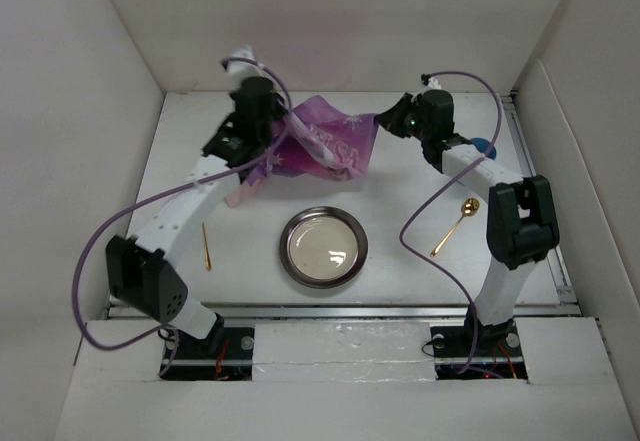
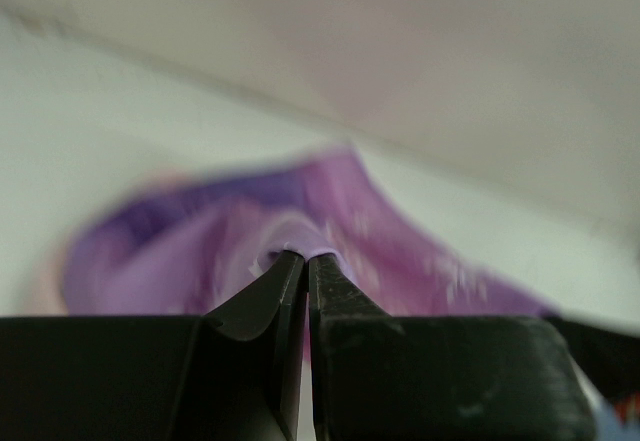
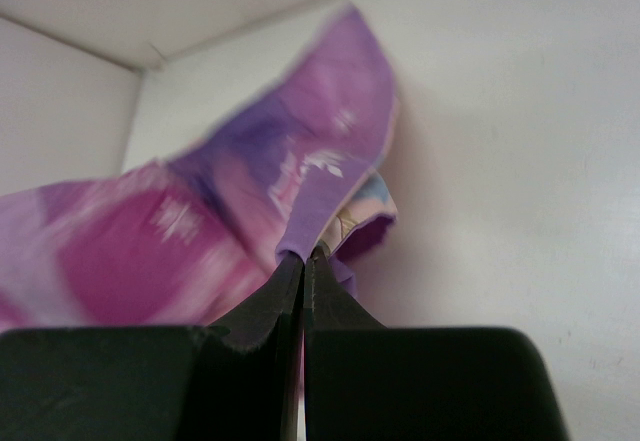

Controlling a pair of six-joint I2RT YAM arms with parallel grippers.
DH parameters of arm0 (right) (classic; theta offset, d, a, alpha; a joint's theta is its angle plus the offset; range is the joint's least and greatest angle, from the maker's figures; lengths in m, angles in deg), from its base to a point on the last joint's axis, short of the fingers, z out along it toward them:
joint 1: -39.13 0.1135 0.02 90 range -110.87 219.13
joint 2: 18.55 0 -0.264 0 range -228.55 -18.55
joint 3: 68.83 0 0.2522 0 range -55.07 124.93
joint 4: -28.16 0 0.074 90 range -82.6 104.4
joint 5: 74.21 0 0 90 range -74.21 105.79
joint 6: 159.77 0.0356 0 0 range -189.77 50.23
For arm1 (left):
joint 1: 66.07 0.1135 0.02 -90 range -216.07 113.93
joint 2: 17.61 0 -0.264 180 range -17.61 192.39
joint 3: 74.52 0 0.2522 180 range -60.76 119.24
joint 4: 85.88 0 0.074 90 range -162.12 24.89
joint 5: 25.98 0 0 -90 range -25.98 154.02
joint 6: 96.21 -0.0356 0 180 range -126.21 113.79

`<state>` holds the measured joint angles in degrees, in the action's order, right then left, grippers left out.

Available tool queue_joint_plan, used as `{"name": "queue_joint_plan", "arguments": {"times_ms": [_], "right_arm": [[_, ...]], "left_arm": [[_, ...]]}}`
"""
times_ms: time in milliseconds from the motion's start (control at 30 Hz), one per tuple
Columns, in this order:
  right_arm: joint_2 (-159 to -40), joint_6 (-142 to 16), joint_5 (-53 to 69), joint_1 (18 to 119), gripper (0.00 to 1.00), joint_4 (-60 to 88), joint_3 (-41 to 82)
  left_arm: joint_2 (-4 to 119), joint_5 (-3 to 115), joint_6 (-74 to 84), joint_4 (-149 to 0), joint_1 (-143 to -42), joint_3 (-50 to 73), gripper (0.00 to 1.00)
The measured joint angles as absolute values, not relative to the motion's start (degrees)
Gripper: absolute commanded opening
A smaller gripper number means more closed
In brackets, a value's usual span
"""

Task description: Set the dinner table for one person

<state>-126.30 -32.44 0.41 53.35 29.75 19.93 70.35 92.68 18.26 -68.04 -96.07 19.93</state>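
The purple printed cloth mat (image 1: 330, 141) hangs bunched between both grippers above the far part of the white dinner table (image 1: 400, 261). My left gripper (image 1: 270, 141) is shut on its left edge; in the left wrist view the cloth (image 2: 250, 251) is pinched at the tips (image 2: 305, 256). My right gripper (image 1: 385, 121) is shut on its right corner, seen in the right wrist view (image 3: 305, 253) with the cloth (image 3: 200, 221) spreading left. A round metal plate (image 1: 323, 247) lies at the table's middle front. A gold spoon (image 1: 456, 225) lies right of it. A gold utensil (image 1: 206, 246) lies left.
White walls enclose the table on the left, far and right sides. A blue object (image 1: 484, 147) shows behind the right arm. Purple cables loop from both arms over the table.
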Motion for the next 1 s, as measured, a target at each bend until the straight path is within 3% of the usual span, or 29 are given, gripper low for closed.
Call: {"name": "queue_joint_plan", "arguments": {"times_ms": [267, 567, 767, 1000], "right_arm": [[-105.3, -40.7, 5.9, 53.3, 0.00, 21.1, 31.1], [-89.1, -43.3, 7.6, 48.8, 0.00, 16.2, 32.5], [-93.8, -43.6, 7.0, 45.5, 0.00, 13.3, 37.1], [-113.7, -43.2, 4.4, 42.1, 0.00, 10.8, 50.1]], "left_arm": [[58.6, 82.8, 18.3, -68.7, -76.6, 35.6, 0.00], [55.9, 77.2, 18.3, -65.8, -74.7, 37.1, 0.00], [58.8, 75.7, 18.7, -65.7, -74.1, 37.1, 0.00], [73.0, 67.3, 21.1, -65.9, -66.6, 42.4, 0.00]]}}
